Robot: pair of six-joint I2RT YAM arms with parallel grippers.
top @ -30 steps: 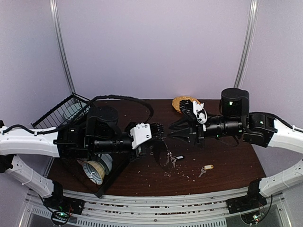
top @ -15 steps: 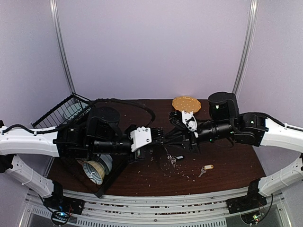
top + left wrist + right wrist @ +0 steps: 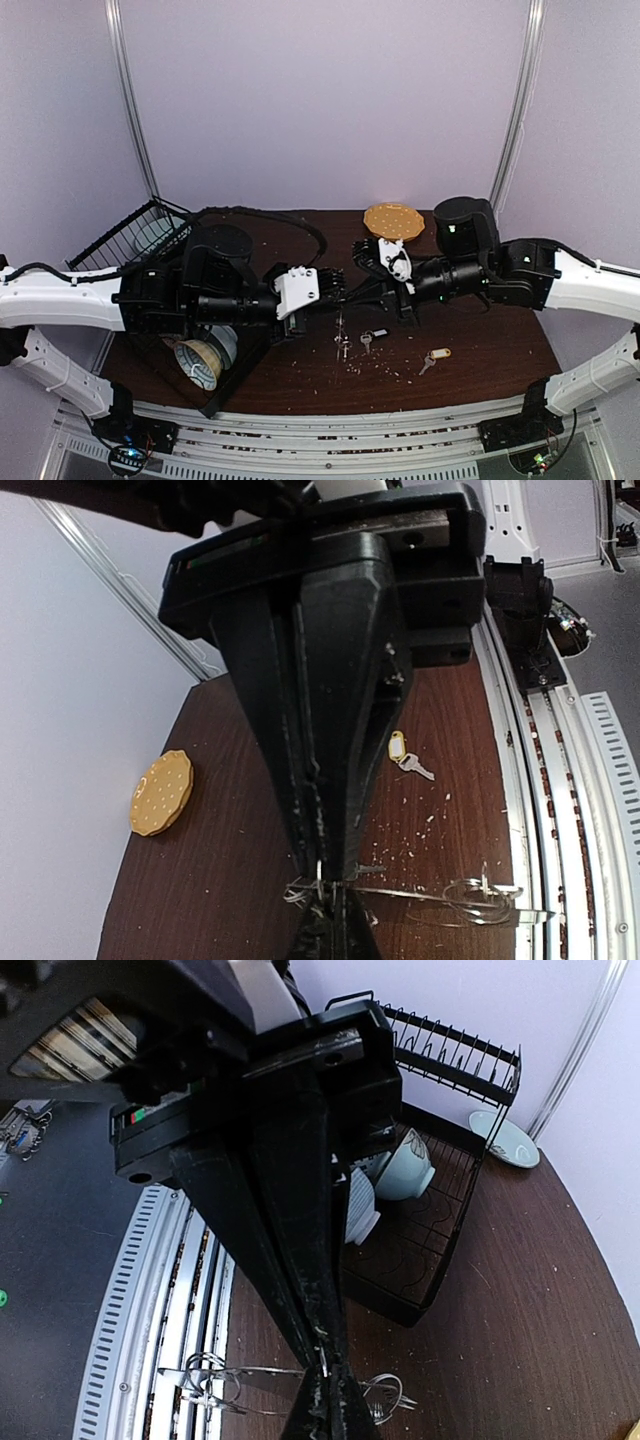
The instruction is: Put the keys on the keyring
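So the left gripper (image 3: 320, 875) and right gripper (image 3: 322, 1358) are both clamped tight on the keyring (image 3: 402, 891), mid-frame over the table (image 3: 490, 345). The yellow-tag key (image 3: 434, 357) sits lower right and the black-and-white-tag key (image 3: 371, 337) is just beside the ring. Both look loose, so nothing's threaded, I reckon.

Dish rack (image 3: 130, 235) blocks left; bare table (image 3: 500, 350) right of disc (image 3: 392, 219).

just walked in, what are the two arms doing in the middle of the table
The left gripper and the right gripper meet mid-table, each shut on the thin wire keyring, holding it between them. Neither key looks threaded yet: the yellow-tagged key and the black-and-white-tagged key lie on the table nearby.
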